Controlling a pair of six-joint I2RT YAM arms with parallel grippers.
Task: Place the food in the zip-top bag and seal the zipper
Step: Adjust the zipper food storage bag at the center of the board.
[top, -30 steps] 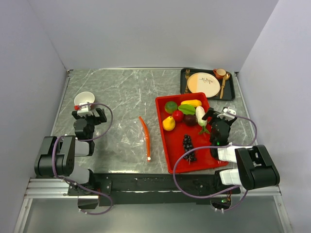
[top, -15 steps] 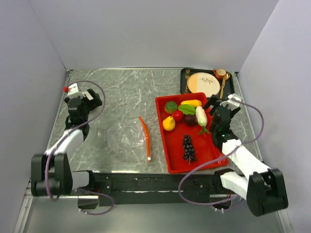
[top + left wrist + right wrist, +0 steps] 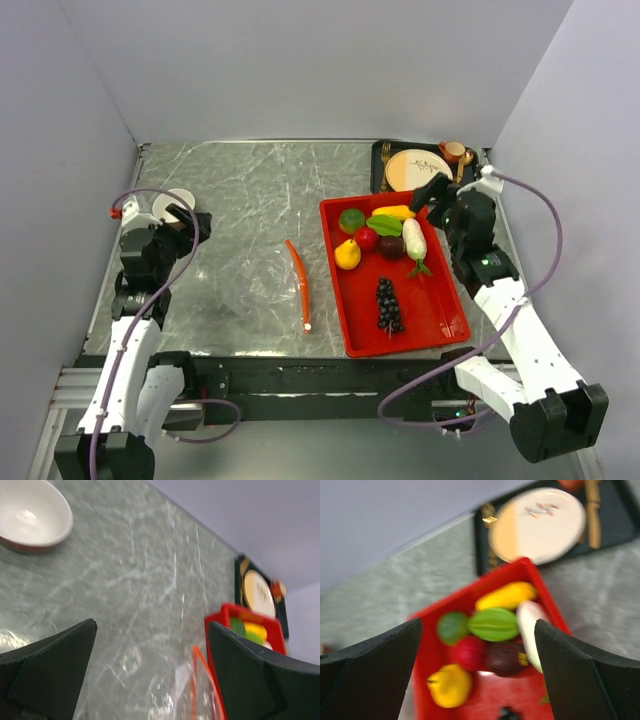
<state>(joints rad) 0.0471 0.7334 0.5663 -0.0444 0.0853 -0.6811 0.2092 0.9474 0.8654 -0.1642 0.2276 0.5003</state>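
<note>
Left claw [image 3: 152,630] and right claw [image 3: 477,625] both gape empty, so all my work remains: food [image 3: 366,238] lies on the red tray [image 3: 430,310], zip-top bag [image 3: 255,285] unfilled, zipper [image 3: 298,275] not yet sealed.

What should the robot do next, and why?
Probably lower the right gripper onto the food in the red tray: its jaws are open and empty, all the food sits there, and the zip-top bag lies empty.
</note>
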